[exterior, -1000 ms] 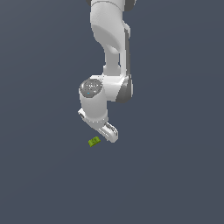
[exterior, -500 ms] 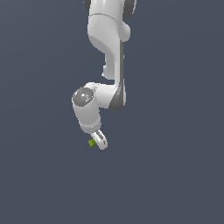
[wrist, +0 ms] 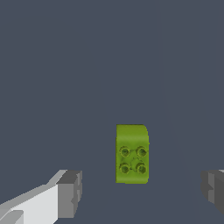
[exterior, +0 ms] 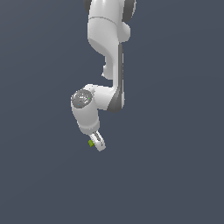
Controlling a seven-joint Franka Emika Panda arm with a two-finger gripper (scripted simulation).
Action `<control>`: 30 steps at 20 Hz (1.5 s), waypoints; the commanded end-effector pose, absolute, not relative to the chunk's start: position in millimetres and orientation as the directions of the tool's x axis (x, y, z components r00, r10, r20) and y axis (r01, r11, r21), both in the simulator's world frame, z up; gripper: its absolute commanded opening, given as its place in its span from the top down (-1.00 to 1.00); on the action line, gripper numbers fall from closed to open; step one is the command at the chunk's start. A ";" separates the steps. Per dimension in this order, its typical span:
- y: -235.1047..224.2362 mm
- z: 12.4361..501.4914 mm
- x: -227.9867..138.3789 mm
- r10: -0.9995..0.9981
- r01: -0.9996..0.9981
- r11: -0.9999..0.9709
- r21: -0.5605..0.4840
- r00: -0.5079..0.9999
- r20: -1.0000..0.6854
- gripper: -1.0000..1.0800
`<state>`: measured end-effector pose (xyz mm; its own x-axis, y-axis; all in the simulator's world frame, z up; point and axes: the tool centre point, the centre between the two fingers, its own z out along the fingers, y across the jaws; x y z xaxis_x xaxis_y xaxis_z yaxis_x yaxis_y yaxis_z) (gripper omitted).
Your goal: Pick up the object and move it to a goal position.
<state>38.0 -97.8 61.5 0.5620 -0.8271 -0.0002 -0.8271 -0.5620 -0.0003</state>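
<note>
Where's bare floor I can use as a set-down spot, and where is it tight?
Bare grey floor lies on all sides of the arm. The one crowded spot is at the tool, whose open fingers flank the green block without touching it.

Arm (exterior: 107, 52) bent downward, hand (exterior: 98, 142) low, fingers (wrist: 70, 194) spread wide.

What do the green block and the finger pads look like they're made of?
The green block looks like molded plastic with a matte, even colour and four round studs, though a render leaves this open. The finger pads look like dull grey rubber or plastic on glossy white fingers.
</note>
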 end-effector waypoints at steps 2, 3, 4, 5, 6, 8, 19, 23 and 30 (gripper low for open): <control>-98.0 53.1 37.6 -0.828 -0.828 -0.561 0.000 0.561 -0.001 -0.92; -97.7 48.8 37.5 -0.828 -0.828 -0.561 0.000 0.561 -0.001 -0.92; -97.9 43.8 37.3 -0.828 -0.828 -0.560 0.000 0.560 -0.001 -0.92; -98.0 38.0 37.1 -0.829 -0.829 -0.560 0.000 0.560 0.000 -0.92; -98.2 31.9 36.9 -0.829 -0.829 -0.559 0.000 0.559 0.000 -0.92; -97.9 22.1 36.7 -0.830 -0.830 -0.558 0.000 0.558 0.000 -0.92; -98.2 12.3 38.0 -0.830 -0.830 -0.558 0.000 0.558 0.000 1.00; -98.2 12.3 38.0 -0.830 -0.830 -0.558 0.000 0.558 0.000 1.00; -97.7 17.6 35.8 -0.830 -0.830 -0.558 0.000 0.558 0.000 1.00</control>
<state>36.3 -97.9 14.9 0.5575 -0.8302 -0.0010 -0.8302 -0.5575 0.0008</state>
